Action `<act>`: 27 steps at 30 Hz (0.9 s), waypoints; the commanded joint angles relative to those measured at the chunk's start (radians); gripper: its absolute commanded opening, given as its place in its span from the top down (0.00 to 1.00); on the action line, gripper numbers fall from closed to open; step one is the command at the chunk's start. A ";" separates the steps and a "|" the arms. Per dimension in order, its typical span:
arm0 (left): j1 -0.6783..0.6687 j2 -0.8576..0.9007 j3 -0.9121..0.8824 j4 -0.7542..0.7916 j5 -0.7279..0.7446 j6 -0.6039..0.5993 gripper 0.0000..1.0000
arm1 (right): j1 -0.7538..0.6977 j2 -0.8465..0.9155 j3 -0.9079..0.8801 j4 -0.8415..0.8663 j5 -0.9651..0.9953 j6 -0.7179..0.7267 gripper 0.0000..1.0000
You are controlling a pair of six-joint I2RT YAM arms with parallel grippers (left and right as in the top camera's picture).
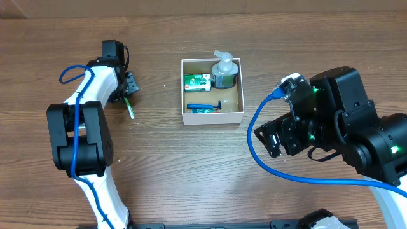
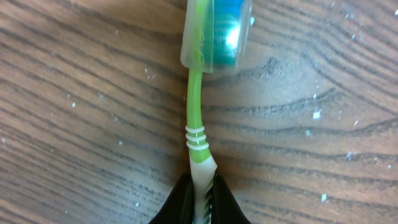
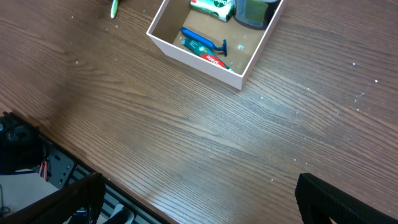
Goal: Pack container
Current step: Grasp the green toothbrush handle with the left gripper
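Observation:
The container [image 1: 213, 117] is a square white-walled box with a tan floor at the table's middle. It holds a pump bottle [image 1: 224, 71], a green-and-white packet [image 1: 198, 81] and a blue razor [image 1: 203, 107]. My left gripper [image 1: 127, 89] is left of the box, low over the table, shut on the handle of a green toothbrush [image 2: 195, 106]. The brush's head sits under a clear cap [image 2: 214, 31]. My right gripper [image 1: 276, 137] is open and empty, to the right of and nearer than the box. In the right wrist view the box [image 3: 199, 59] and razor [image 3: 205, 42] show at the top.
The toothbrush's end [image 3: 114, 9] shows at the top left of the right wrist view. A blue cable [image 1: 280, 168] loops from the right arm over the table. The table's front edge and a black frame [image 3: 56, 168] show at the bottom left of the right wrist view.

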 commanded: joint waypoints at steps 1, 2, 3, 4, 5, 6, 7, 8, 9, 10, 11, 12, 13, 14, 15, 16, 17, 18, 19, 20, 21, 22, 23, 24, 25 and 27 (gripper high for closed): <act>0.001 -0.064 0.002 -0.017 0.008 0.012 0.96 | -0.003 -0.006 -0.001 0.007 0.007 0.008 0.00; 0.001 -0.083 0.002 -0.019 0.008 0.012 0.96 | -0.003 -0.006 -0.001 0.006 0.007 0.008 0.00; 0.001 -0.103 0.002 -0.021 0.008 0.013 0.96 | -0.003 -0.006 -0.001 0.007 0.007 0.008 0.00; 0.000 -0.124 0.002 -0.022 0.008 0.017 0.96 | -0.003 -0.006 -0.001 0.007 0.007 0.008 0.00; -0.002 -0.151 0.002 -0.024 0.008 0.025 0.96 | -0.003 -0.006 -0.001 0.007 0.007 0.008 0.00; -0.003 -0.167 0.002 -0.026 0.008 0.030 0.96 | -0.003 -0.006 -0.001 0.007 0.007 0.008 0.00; -0.005 -0.196 0.002 -0.031 0.008 0.036 0.96 | -0.003 -0.006 -0.001 0.006 0.007 0.008 0.00; -0.009 -0.224 0.002 -0.036 0.009 0.049 0.96 | -0.003 -0.006 -0.001 0.006 0.007 0.008 0.00; -0.012 -0.241 0.002 -0.040 0.008 0.050 0.96 | -0.003 -0.006 -0.001 0.007 0.007 0.008 0.00; -0.016 -0.268 0.002 -0.045 0.010 0.058 0.96 | -0.003 -0.006 -0.001 0.006 0.007 0.008 0.00; -0.021 -0.288 0.002 -0.048 0.010 0.066 0.96 | -0.003 -0.006 -0.001 0.006 0.007 0.008 0.00; -0.029 -0.312 0.002 -0.052 0.017 0.084 0.96 | -0.003 -0.006 -0.001 0.006 0.007 0.008 0.00; -0.036 -0.332 0.002 -0.052 0.032 0.103 0.96 | -0.003 -0.006 -0.001 0.007 0.007 0.008 0.00; -0.047 -0.355 0.002 -0.051 0.054 0.127 0.96 | -0.003 -0.006 -0.001 0.006 0.007 0.008 0.00; -0.056 -0.373 0.002 -0.051 0.069 0.144 0.96 | -0.003 -0.006 -0.001 0.007 0.007 0.008 0.00; -0.068 -0.390 0.002 -0.050 0.084 0.163 0.96 | -0.003 -0.006 -0.001 0.007 0.007 0.008 0.00; -0.081 -0.407 0.002 -0.048 0.095 0.182 0.96 | -0.003 -0.006 -0.001 0.007 0.007 0.008 0.00; -0.095 -0.422 0.002 -0.046 0.102 0.201 0.96 | -0.003 -0.006 -0.001 0.007 0.007 0.008 0.00; -0.112 -0.436 0.002 -0.043 0.106 0.226 0.96 | -0.003 -0.006 -0.001 0.006 0.007 0.008 0.00; -0.130 -0.450 0.002 -0.042 0.106 0.248 0.96 | -0.003 -0.006 -0.001 0.007 0.007 0.008 0.00; -0.148 -0.462 0.002 -0.039 0.106 0.275 0.96 | -0.003 -0.006 -0.001 0.006 0.007 0.008 0.00; -0.162 -0.470 0.002 -0.037 0.106 0.295 0.96 | -0.003 -0.006 -0.001 0.006 0.007 0.008 0.00; -0.188 -0.483 0.002 -0.034 0.106 0.336 0.96 | -0.003 -0.006 -0.001 0.007 0.007 0.008 0.00; -0.209 -0.493 0.002 -0.031 0.109 0.371 0.96 | -0.003 -0.006 -0.001 0.006 0.007 0.008 0.00; -0.224 -0.499 0.002 -0.028 0.116 0.401 0.96 | -0.003 -0.006 -0.001 0.007 0.007 0.008 0.00; -0.267 -0.514 0.002 -0.021 0.171 0.511 0.96 | -0.003 -0.006 -0.001 0.007 0.007 0.008 0.00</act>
